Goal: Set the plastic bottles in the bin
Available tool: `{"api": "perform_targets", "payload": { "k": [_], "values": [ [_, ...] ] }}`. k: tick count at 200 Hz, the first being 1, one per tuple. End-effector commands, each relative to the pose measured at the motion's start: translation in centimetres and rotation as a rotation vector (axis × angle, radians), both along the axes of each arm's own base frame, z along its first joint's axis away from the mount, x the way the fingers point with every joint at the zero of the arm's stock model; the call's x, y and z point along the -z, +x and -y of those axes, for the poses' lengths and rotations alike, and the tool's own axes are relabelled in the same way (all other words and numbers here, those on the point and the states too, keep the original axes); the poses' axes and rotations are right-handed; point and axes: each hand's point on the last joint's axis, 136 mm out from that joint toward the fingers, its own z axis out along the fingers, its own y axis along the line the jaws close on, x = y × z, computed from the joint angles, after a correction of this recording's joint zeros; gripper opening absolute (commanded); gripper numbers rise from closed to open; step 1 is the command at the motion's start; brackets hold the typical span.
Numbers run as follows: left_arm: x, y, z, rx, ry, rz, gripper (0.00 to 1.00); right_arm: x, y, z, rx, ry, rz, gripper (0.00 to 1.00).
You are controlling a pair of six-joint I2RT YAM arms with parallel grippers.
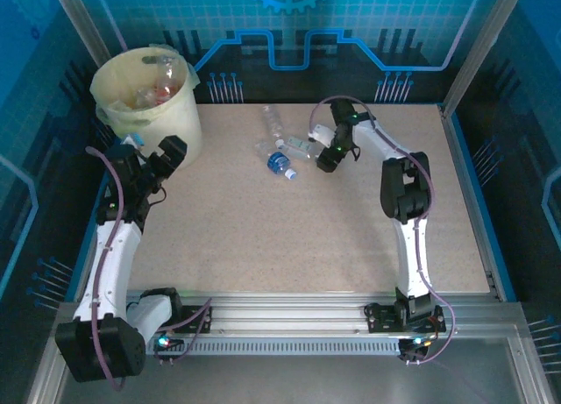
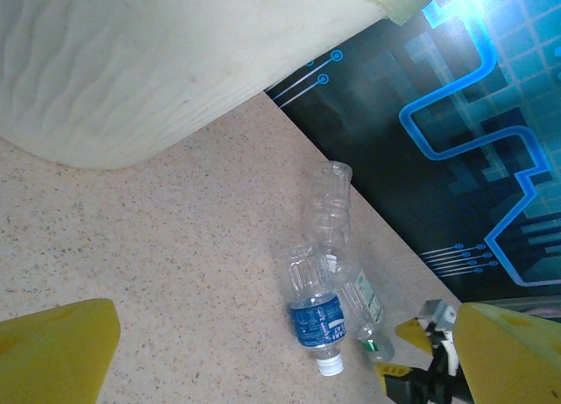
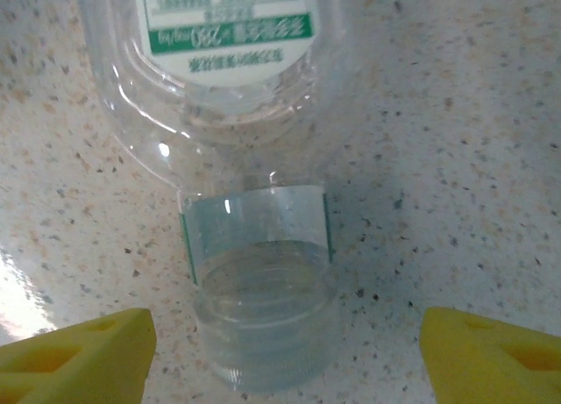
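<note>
Your left gripper (image 1: 159,154) is hanging spread wide at the left of the overhead view, just beside the bin (image 1: 180,124) in the upper left. Three plastic bottles (image 1: 280,163) are lying near the centre of the table (image 1: 263,237). Your right gripper (image 1: 324,161) is straddling the green-labelled bottle (image 3: 237,115) at its neck, fingers parted, not touching.

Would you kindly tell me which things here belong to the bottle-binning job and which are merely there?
Belongs:
the bin
bottles inside it
the clear unlabelled bottle
the blue-label bottle
the green-label bottle
the right pincer, open astride that bottle's neck end

Merely there:
the table
the blue patterned backdrop
the metal rail
</note>
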Motion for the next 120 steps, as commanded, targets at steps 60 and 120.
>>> {"api": "perform_targets", "payload": {
  "k": [60, 120],
  "values": [
    [-0.7, 0.9, 1.3, 0.057, -0.026, 0.028, 0.99, 3.9, 1.1, -0.7, -0.129, -0.039, -0.061, 0.62],
    [-1.0, 1.8, 3.2, 0.124, 0.005, 0.022, 0.99, 4.0, 0.3, -0.5, -0.094, -0.018, -0.087, 0.42]
  ]
}}
